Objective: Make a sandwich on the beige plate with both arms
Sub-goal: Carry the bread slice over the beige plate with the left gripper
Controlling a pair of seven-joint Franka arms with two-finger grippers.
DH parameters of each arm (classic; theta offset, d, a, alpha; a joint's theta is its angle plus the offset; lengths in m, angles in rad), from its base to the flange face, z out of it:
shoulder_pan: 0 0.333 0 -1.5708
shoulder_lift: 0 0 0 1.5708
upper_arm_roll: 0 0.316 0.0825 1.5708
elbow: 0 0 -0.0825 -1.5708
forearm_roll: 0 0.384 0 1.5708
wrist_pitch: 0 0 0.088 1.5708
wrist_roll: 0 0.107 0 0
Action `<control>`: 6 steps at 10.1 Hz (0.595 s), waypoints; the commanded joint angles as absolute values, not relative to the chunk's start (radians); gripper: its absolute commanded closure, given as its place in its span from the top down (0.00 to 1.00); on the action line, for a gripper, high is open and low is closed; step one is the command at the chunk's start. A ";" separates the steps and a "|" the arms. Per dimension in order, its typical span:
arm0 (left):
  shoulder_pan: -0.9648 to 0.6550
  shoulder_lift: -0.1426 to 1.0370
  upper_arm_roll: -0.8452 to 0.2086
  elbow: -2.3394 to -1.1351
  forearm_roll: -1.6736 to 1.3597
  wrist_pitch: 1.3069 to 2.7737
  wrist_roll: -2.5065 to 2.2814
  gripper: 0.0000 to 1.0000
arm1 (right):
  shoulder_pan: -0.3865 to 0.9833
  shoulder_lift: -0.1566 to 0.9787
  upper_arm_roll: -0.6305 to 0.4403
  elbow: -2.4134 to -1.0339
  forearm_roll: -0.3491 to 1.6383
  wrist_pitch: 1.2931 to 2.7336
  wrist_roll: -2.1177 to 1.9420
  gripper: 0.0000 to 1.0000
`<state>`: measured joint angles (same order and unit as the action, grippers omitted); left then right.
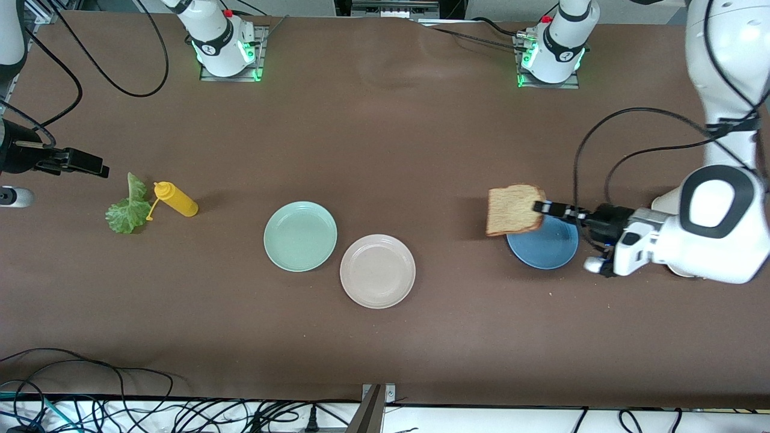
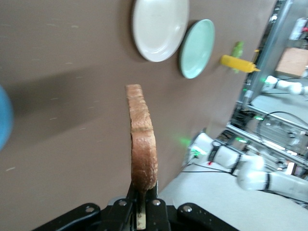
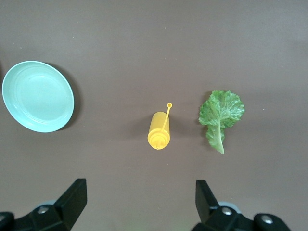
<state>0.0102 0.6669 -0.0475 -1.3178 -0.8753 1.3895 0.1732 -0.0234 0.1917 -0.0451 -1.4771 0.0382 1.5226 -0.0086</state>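
Even, bright overhead light falls on my matte brown tabletop (image 1: pixel 385 150), with a faint pale sheen near its top centre. Soft short shadows lie beside my yellow plastic squeeze bottle (image 3: pixel 159 130) and round mint-green plate (image 3: pixel 38 96). My left wrist view is motion-blurred: the brown bread slice (image 2: pixel 142 144) is smeared, and the round blue plate (image 2: pixel 4 120) is a soft blur at the edge.

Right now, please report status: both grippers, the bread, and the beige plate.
Left gripper shut on bread slice, lifted over blue plate. Right gripper open, over yellow bottle and lettuce. Beige plate bare, nothing blocking.
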 commanded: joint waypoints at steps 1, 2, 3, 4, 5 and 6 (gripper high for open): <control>-0.052 0.744 -0.037 -1.293 -1.030 1.433 0.152 0.00 | -0.028 0.193 -0.046 -1.463 0.054 1.509 -0.017 1.00; -0.067 0.773 -0.037 -1.290 -1.087 1.483 0.170 0.00 | -0.026 0.193 -0.046 -1.465 0.054 1.508 -0.017 1.00; -0.112 0.794 -0.037 -1.287 -1.139 1.530 0.176 0.00 | -0.028 0.195 -0.048 -1.463 0.054 1.509 -0.018 1.00; -0.148 0.807 -0.037 -1.289 -1.166 1.611 0.176 0.00 | -0.028 0.195 -0.048 -1.465 0.054 1.508 -0.018 1.00; -0.184 0.828 -0.037 -1.287 -1.198 1.696 0.176 0.00 | -0.028 0.193 -0.048 -1.463 0.054 1.509 -0.018 1.00; -0.211 0.850 -0.037 -1.287 -1.221 1.751 0.181 0.00 | -0.028 0.195 -0.048 -1.463 0.054 1.508 -0.017 1.00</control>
